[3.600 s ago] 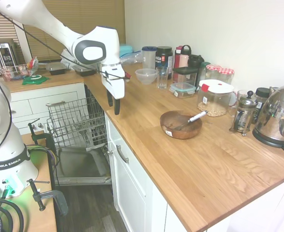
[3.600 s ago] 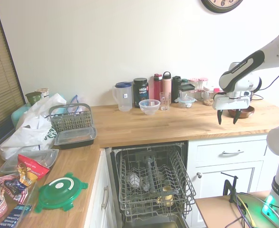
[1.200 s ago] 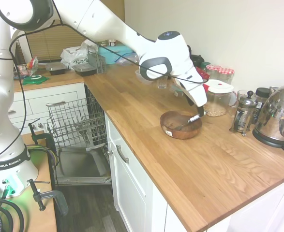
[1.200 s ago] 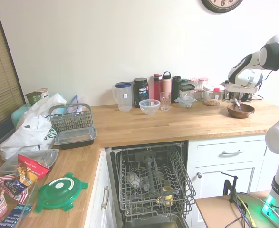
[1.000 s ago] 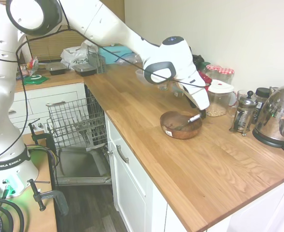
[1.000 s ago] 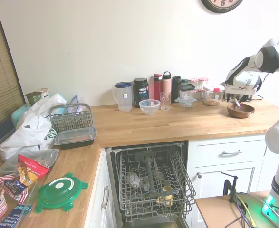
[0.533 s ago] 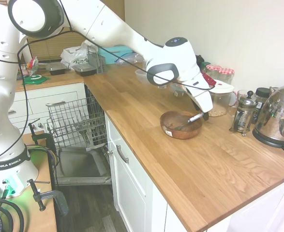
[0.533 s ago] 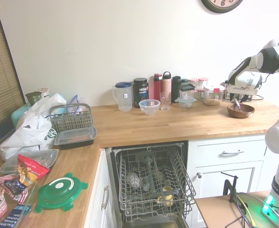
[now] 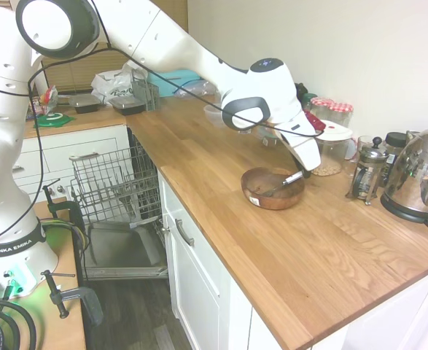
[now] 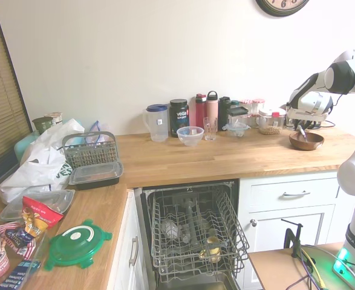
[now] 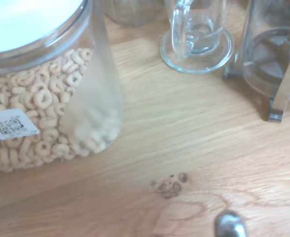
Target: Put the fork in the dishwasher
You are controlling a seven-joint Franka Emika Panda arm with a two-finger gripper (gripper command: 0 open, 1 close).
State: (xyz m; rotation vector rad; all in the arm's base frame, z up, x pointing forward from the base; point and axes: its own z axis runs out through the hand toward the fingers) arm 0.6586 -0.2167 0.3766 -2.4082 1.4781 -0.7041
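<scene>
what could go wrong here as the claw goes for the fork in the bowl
The fork leans loosely on the wooden bowl rim, so a nudge from the claw could tip it out or slide the bowl. The cereal jar and French press stand close behind, within bumping range.

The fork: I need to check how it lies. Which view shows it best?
The first exterior view: the fork leans in the wooden bowl, handle over the rim. The second exterior view shows it tiny; the wrist view, only a shiny tip.
</scene>
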